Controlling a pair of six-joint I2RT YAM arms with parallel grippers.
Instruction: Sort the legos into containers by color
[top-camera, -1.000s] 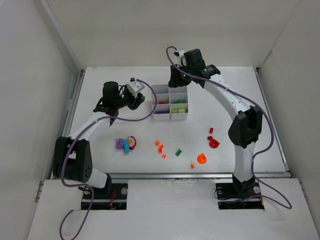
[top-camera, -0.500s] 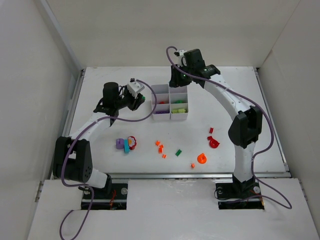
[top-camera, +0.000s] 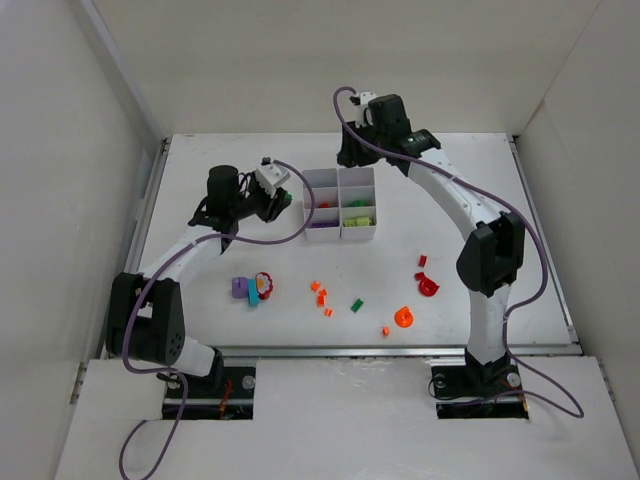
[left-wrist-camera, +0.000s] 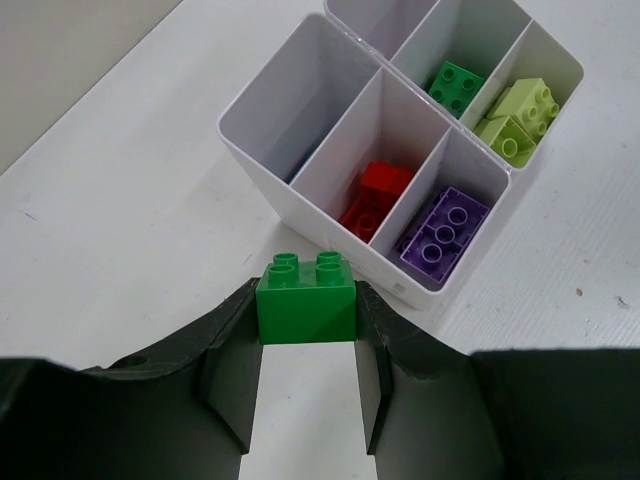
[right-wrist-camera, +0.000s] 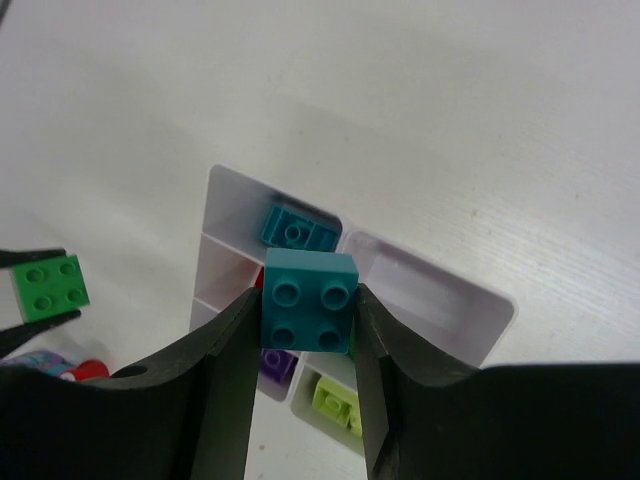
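The white six-compartment tray (top-camera: 340, 228) stands at the table's middle back. My left gripper (left-wrist-camera: 306, 322) is shut on a green brick (left-wrist-camera: 306, 300), just short of the tray's near left corner (left-wrist-camera: 262, 168). The compartments hold a red brick (left-wrist-camera: 377, 190), a purple brick (left-wrist-camera: 442, 235), a dark green brick (left-wrist-camera: 455, 87) and lime bricks (left-wrist-camera: 517, 115). My right gripper (right-wrist-camera: 308, 305) is shut on a teal brick (right-wrist-camera: 308, 300), raised over the tray's back end (right-wrist-camera: 440, 300). Another teal brick (right-wrist-camera: 298, 230) lies in the compartment below it. In the top view the left gripper (top-camera: 277, 200) sits left of the tray and the right gripper (top-camera: 350, 155) behind it.
Loose legos lie on the near half of the table: a purple, teal and red cluster (top-camera: 251, 288), small orange bits (top-camera: 320, 293), a green brick (top-camera: 356, 305), an orange round piece (top-camera: 403, 318) and red pieces (top-camera: 428, 285). White walls enclose the table.
Both arms have barely shifted. Each gripper keeps hold of its brick.
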